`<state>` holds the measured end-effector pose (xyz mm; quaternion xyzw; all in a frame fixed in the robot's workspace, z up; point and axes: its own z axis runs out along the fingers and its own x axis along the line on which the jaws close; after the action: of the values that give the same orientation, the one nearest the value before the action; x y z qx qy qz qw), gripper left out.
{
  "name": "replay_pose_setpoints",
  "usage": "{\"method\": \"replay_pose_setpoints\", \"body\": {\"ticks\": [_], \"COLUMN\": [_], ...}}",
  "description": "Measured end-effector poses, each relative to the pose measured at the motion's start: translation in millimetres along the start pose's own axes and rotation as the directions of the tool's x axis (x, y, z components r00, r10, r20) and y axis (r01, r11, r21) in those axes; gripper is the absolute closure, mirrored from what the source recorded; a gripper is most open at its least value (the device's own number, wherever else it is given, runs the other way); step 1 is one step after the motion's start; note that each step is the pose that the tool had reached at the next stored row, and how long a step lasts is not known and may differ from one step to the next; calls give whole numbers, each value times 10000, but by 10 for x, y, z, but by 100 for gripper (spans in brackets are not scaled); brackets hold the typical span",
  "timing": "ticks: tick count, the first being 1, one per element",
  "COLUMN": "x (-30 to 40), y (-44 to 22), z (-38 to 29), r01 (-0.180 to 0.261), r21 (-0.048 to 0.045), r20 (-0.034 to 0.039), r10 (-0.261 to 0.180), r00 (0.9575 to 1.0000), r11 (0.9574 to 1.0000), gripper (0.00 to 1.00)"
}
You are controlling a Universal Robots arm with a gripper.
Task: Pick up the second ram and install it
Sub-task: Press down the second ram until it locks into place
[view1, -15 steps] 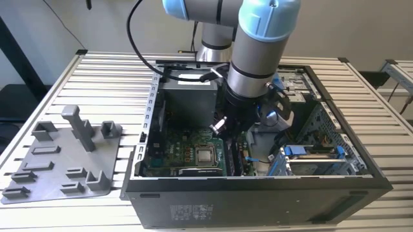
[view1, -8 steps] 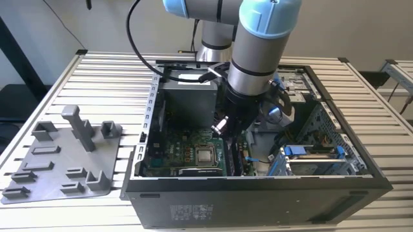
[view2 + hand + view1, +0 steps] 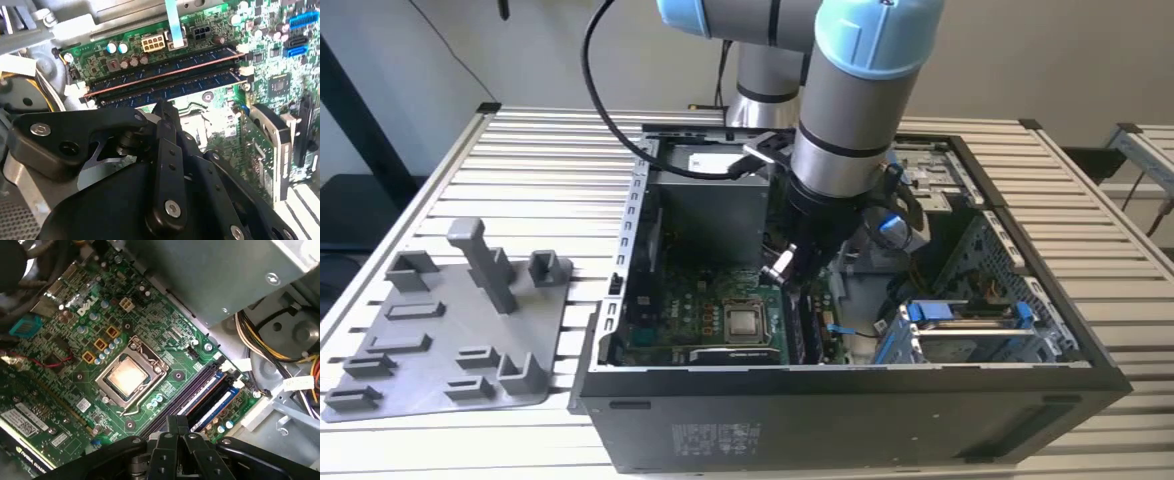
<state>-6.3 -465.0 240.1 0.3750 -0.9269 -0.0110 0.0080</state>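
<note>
End effector point(image 3: 162, 107) is seen closed and empty just above the RAM point(image 3: 165, 75) seated in its slots; uneven pressing is judged to risk incomplete latching or board point(image 3: 75, 335) strain.

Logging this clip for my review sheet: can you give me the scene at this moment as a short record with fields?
Setting: open black metal computer case on a slatted table
Arm: reaches down into the case
Gripper: above the green motherboard, closest to the long dark memory slots
Held item: none seen
Second ram: sits in the slots beside the first
Beside the case: grey plastic tray with posts, at the exterior view's left
</note>
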Motion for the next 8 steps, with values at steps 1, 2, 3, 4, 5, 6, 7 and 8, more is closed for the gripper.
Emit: {"method": "replay_pose_setpoints", "body": {"ticks": [1,2,3,4,5,6,7,8], "x": [0,0,0,0,0,0,0,0], "y": [0,0,0,0,0,0,0,0], "z": [0,0,0,0,0,0,0,0], "r01": [178,359,538,729,908,1091,1271,1448], "r21": [1,2,3,4,5,5,6,7], "r20": [-4,-9,-15,-19,-24,-29,-35,-40], "r10": [-178,-359,-538,-729,-908,-1091,-1271,-1448], "r00": [9998,9994,9985,9973,9959,9940,9919,9895], "r11": [9998,9994,9985,9973,9959,9940,9919,9895], "gripper": [89,89,89,89,89,89,89,89]}}
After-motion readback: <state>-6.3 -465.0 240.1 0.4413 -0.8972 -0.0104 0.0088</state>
